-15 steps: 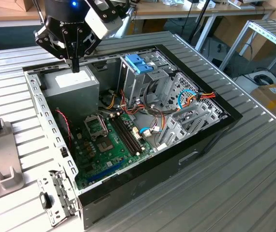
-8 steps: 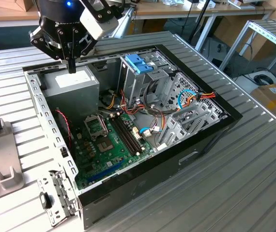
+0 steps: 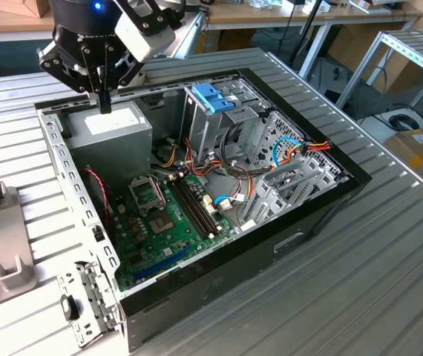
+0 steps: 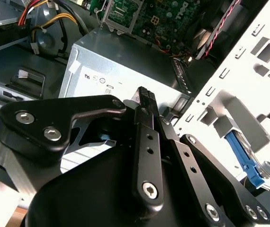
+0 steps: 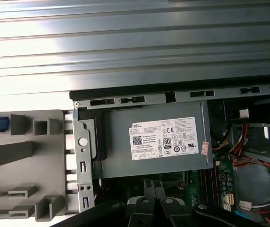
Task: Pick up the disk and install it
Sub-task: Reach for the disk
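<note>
Ribbed metal tabletop [image 3: 389, 245]: black pincer [image 3: 105, 102] (closed) hovers above grey power-supply box [image 3: 115, 132].

The disk [image 4: 244, 158] sits outside the computer case [image 4: 248, 71], just behind its perforated wall, at the grey holder [image 5: 40, 156]; mostly its light-blue carrier edge is visible

Gripper [image 3: 105, 102] black. Power supply [image 5: 118, 146] grey, sticker [image 5: 168, 138] white (black print). Motherboard [image 3: 163, 231] green. Latch piece [image 3: 213, 96] blue. Case [image 3: 271, 248] black outside. Table [image 3: 360, 289] silver-grey, ribbed lengthwise. Wires [image 3: 312, 148] red, orange.
</note>
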Available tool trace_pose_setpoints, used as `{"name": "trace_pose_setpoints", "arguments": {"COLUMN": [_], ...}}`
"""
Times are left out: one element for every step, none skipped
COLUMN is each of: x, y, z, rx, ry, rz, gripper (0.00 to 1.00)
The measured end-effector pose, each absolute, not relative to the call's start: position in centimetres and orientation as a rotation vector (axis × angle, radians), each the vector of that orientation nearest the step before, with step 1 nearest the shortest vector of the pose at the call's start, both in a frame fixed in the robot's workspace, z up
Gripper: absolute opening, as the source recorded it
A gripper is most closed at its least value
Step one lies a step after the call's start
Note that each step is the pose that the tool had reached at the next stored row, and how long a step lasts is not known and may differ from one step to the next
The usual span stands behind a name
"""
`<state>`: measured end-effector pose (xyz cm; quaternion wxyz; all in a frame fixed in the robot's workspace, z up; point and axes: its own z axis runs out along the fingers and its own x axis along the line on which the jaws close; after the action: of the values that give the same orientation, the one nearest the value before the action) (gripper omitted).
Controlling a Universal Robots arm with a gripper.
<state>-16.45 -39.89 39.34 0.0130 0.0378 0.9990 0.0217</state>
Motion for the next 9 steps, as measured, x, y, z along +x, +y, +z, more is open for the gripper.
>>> {"name": "trace_pose_setpoints", "arguments": {"x": [-16.51,-16.56,-16.62,-16.67,-16.72,-16.77,-16.86,-16.93,-16.99], "y": [-39.89,-39.89,-39.89,-39.89,-39.89,-39.89,-39.9,-39.9,-39.9], "z": [39.33,39.33,39.33,39.33,39.33,39.33,39.33,39.33,39.33], "rx": [0.118,0.118,0.118,0.118,0.118,0.118,0.118,0.118,0.118], "ry": [3.112,3.112,3.112,3.113,3.112,3.112,3.113,3.112,3.112], "rz": [0.068,0.068,0.068,0.068,0.068,0.068,0.068,0.068,0.068], "gripper": [0.1,0.1,0.1,0.1,0.1,0.1,0.1,0.1,0.1]}}
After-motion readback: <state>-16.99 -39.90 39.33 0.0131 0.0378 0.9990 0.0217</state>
